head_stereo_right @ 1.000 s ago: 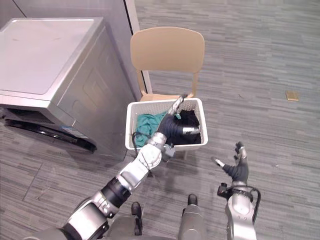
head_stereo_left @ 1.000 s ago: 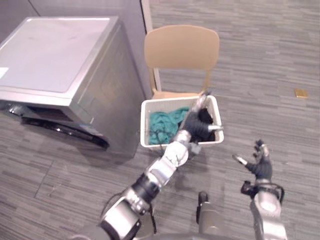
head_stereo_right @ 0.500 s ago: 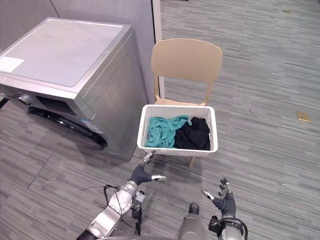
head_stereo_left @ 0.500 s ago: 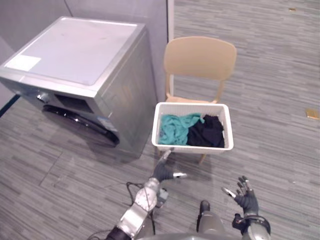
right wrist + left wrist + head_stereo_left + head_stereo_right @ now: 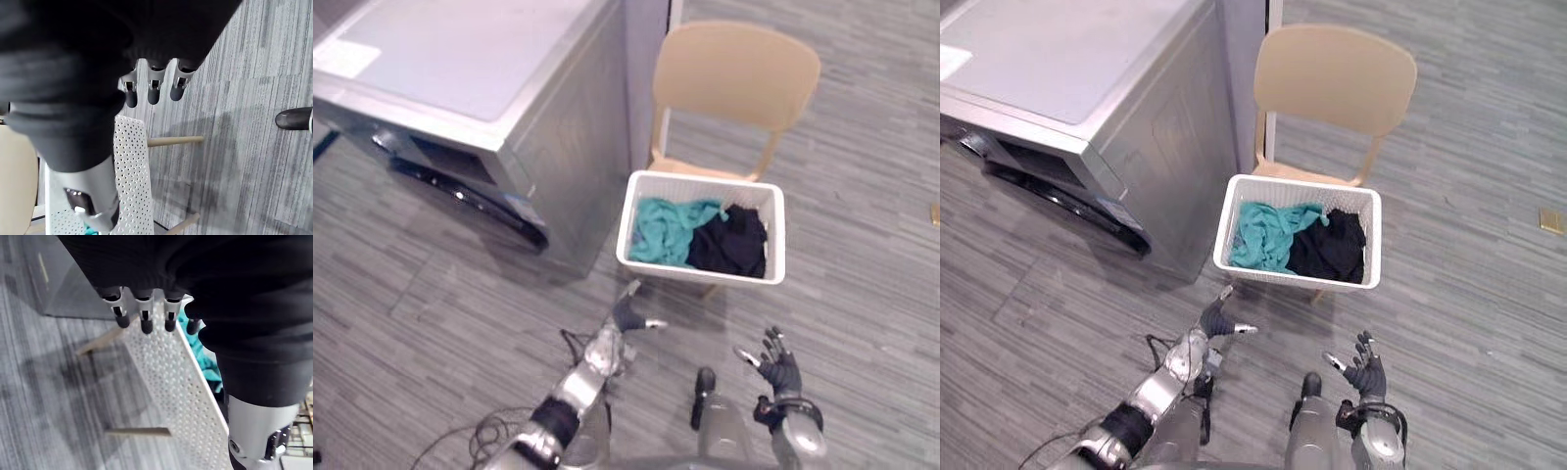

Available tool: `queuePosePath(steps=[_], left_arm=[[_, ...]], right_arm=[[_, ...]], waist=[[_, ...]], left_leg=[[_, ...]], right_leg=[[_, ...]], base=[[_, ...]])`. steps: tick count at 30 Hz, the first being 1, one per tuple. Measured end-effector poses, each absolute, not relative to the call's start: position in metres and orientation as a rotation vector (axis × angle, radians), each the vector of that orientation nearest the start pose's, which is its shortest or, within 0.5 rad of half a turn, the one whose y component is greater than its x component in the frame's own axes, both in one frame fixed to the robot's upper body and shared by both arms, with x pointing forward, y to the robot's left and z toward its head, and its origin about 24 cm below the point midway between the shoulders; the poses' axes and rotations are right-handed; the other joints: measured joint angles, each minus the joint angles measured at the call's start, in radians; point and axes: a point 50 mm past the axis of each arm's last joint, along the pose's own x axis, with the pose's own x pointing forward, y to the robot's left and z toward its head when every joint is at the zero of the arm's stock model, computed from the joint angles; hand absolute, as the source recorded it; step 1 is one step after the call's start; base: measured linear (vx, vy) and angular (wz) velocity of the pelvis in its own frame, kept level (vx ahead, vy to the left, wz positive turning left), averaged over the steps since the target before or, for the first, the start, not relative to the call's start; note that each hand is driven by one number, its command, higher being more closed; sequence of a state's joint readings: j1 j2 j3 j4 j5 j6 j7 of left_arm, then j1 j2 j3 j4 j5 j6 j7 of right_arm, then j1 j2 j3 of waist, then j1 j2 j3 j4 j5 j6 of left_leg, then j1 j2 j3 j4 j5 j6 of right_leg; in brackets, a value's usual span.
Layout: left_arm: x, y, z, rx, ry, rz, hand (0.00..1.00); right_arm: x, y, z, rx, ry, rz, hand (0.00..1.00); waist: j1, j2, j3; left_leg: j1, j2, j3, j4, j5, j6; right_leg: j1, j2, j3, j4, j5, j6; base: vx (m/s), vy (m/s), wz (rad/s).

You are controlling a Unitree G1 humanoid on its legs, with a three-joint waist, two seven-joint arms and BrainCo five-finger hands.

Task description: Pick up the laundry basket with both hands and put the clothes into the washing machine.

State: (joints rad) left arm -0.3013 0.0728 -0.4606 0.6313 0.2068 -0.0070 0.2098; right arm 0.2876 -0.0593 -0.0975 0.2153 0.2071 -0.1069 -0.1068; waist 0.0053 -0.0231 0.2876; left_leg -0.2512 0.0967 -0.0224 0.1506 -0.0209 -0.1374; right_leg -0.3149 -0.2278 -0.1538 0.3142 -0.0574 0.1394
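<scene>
A white perforated laundry basket rests on the seat of a tan wooden chair. Inside lie a teal garment and a black garment. To the left stands the grey washing machine with its dark front door low on the near side. My left hand hovers open just below the basket's near left corner, apart from it. My right hand is open, lower and to the right, also clear of the basket. The left wrist view looks along the basket wall with teal cloth past it.
Grey striped carpet floor surrounds everything. A light pillar edge rises behind the chair next to the machine. The chair's wooden legs show under the basket. A small tan object lies on the floor far right.
The view has shifted closer to the basket and machine. My left hand, which reached into the basket a second ago, now hovers low in front of it. Both hands stay open.
</scene>
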Motion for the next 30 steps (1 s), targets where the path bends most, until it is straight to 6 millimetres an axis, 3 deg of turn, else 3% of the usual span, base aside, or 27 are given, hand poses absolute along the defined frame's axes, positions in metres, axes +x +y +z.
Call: queuePosePath(steps=[3, 9, 15, 19, 22, 24, 28, 30], left_arm=[[0.289, 0.085, -0.032, 0.567, 0.277, -0.22, 0.0], [0.31, 0.096, -0.026, 0.608, 0.325, -0.139, 0.0], [0.341, 0.1, 0.003, 0.542, 0.31, -0.029, 0.0], [0.373, 0.12, 0.049, 0.428, 0.243, 0.118, 0.0], [0.395, 0.144, 0.093, 0.342, 0.158, 0.212, 0.0], [0.409, 0.158, 0.135, 0.302, 0.062, 0.269, 0.0], [0.42, 0.174, 0.194, 0.199, -0.071, 0.33, 0.0], [0.421, 0.177, 0.211, 0.125, -0.109, 0.339, 0.0]], right_arm=[[0.179, -0.207, -0.045, 0.111, 0.331, -0.32, 0.0], [0.186, -0.201, -0.041, 0.141, 0.306, -0.31, 0.0], [0.191, -0.201, -0.03, 0.175, 0.255, -0.314, 0.0], [0.192, -0.202, -0.028, 0.191, 0.246, -0.331, 0.0], [0.2, -0.201, -0.023, 0.21, 0.221, -0.324, 0.0], [0.205, -0.199, -0.019, 0.213, 0.202, -0.312, 0.0], [0.208, -0.196, -0.016, 0.217, 0.185, -0.277, 0.0], [0.208, -0.195, -0.015, 0.218, 0.183, -0.255, 0.0]], waist=[[-0.021, -0.022, 0.043], [-0.044, -0.032, 0.109], [-0.045, -0.074, 0.168], [-0.047, -0.102, 0.19], [-0.047, -0.112, 0.207], [-0.045, -0.113, 0.207], [-0.045, -0.113, 0.207], [-0.044, -0.114, 0.207]], left_leg=[[-0.01, 0.001, 0.027, 0.003, 0.004, 0.005], [-0.024, 0.005, 0.054, 0.009, 0.003, 0.005], [-0.035, 0.017, 0.097, 0.009, -0.007, 0.011], [-0.068, 0.037, 0.115, 0.027, -0.015, 0.009], [-0.073, 0.04, 0.137, 0.028, -0.016, 0.011], [-0.084, 0.043, 0.145, 0.035, -0.02, 0.017], [-0.089, 0.044, 0.159, 0.044, -0.028, 0.021], [-0.093, 0.045, 0.162, 0.053, -0.034, 0.021]], right_leg=[[-0.031, 0.004, 0.029, 0.004, 0.008, -0.001], [-0.061, 0.012, 0.06, 0.001, 0.017, 0.0], [-0.097, 0.031, 0.103, -0.012, 0.034, -0.002], [-0.109, 0.055, 0.121, -0.076, 0.079, -0.005], [-0.111, 0.061, 0.139, -0.114, 0.107, -0.003], [-0.11, 0.066, 0.149, -0.146, 0.128, -0.001], [-0.093, 0.067, 0.158, -0.201, 0.161, 0.005], [-0.087, 0.067, 0.159, -0.216, 0.168, 0.005]], base=[[0.01, -0.011, -0.23], [0.05, -0.012, -0.17], [0.02, -0.011, -0.21], [0.0, 0.0, -0.24], [0.0, 0.013, -0.21], [0.0, 0.016, -0.14], [0.01, 0.024, -0.11], [0.01, 0.028, -0.06]])
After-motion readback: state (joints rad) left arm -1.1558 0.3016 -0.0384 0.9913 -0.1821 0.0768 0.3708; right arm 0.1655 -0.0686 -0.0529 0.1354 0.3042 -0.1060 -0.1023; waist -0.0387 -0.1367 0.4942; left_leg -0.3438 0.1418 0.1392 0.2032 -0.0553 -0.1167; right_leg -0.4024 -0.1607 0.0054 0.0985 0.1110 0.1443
